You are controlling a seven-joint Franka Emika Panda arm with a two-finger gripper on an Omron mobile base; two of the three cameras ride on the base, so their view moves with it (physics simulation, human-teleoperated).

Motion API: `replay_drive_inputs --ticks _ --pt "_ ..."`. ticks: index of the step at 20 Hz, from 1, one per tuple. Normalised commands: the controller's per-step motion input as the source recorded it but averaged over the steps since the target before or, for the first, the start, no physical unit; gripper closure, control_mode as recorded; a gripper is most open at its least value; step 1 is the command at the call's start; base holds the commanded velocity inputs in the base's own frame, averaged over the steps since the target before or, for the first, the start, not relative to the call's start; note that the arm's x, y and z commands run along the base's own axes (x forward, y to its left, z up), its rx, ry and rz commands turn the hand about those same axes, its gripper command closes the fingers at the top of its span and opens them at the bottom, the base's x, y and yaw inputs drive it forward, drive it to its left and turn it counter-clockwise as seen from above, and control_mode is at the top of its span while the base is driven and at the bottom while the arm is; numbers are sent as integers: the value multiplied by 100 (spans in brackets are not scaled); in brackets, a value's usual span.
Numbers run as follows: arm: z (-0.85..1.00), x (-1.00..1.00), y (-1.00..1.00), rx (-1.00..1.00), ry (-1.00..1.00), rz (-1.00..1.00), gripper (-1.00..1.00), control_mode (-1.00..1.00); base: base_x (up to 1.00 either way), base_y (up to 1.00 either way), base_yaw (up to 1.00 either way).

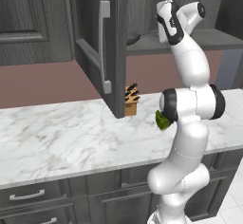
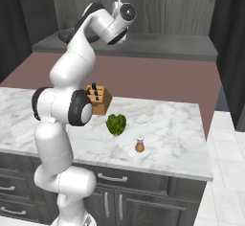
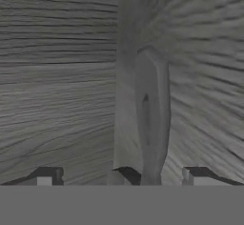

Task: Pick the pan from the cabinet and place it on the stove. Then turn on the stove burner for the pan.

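Note:
The cabinet's door (image 1: 95,42) stands swung open, its long silver bar handle (image 1: 103,47) facing me. On the shelf (image 1: 199,39) inside lies the dark pan (image 1: 133,38), whose edge also peeks out left of my arm (image 2: 66,35). My arm reaches up into the cabinet above the shelf. In the hand view my gripper (image 3: 121,177) is open, and the pan's thin grey handle (image 3: 152,114) runs away from it between the two fingertips (image 3: 45,176), touching neither. Wood-grain cabinet surface lies behind it. The stove and its burner are out of view.
Below the cabinet a white marble counter (image 1: 61,137) carries a wooden knife block (image 2: 98,98), a green leafy vegetable (image 2: 116,123) and a small shaker (image 2: 139,144). The open door hangs over the counter left of my arm. Drawers (image 1: 28,195) line the counter's front.

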Motion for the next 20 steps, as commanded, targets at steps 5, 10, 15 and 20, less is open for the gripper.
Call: replay_drive_inputs --ticks 5,10,15,20 --pt "-12 15 -12 0 0 0 -100 -100 0 0 0" --pt "-19 34 0 -3 0 0 -100 -100 0 0 0" --pt "-25 42 0 -5 0 0 -100 -100 0 0 0" --pt "-30 31 0 -6 0 0 -100 -100 0 0 0"
